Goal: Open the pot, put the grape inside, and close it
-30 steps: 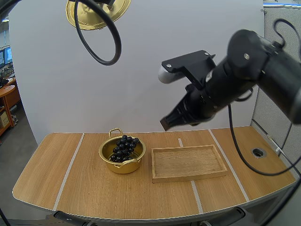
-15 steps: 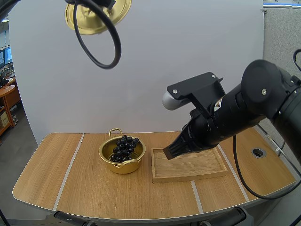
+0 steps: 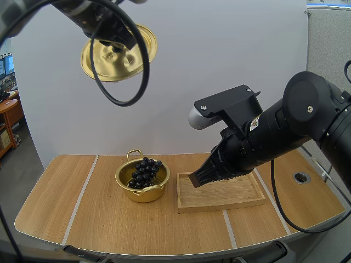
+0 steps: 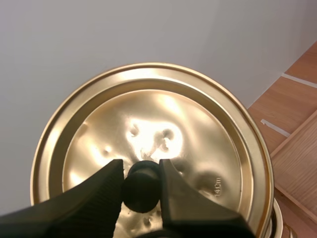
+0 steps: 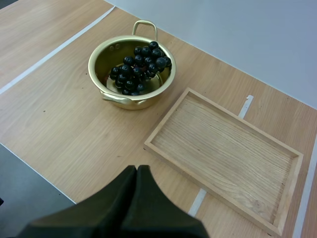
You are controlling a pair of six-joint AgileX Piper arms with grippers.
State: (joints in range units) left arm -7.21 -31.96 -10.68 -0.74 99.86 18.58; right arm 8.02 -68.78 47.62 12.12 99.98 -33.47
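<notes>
**High view.** Your left jaws hold the round gold metal lid (image 3: 118, 53) high in the air, up and to the left of the small gold two-handled pot (image 3: 134, 193), which stands on the light wooden desk (image 3: 109, 222). That keeps the pot's mouth free. The bunch of near-black grapes (image 3: 144, 171) already lies inside the pot, so I judge only the closing is left. Your right jaws hang low over the left end of the shallow rectangular wooden tray (image 3: 219, 207), near the pot but apart from it. They look parked there to stay out of the lid's path.

**Left wrist view.** The jaws are closed on the black knob (image 4: 141, 184) at the lid's (image 4: 198, 129) centre, pinching it from both sides. The knob is the lid's one handle, which explains the grip.

**Right wrist view.** The jaws lie pressed together as one dark wedge, with nothing between them. Beyond them are the pot (image 5: 116, 96) with the grapes (image 5: 138, 67) in it, and the bare tray (image 5: 223, 148) just beside it.

**Against a second ago.** The lid has come lower and a little to the right, and its whole disc now shows. The right arm (image 3: 296, 126) has dropped from mid-air to the tray, and it has hardly shifted in the last half-second. The pot, grapes and tray lie as they did.
</notes>
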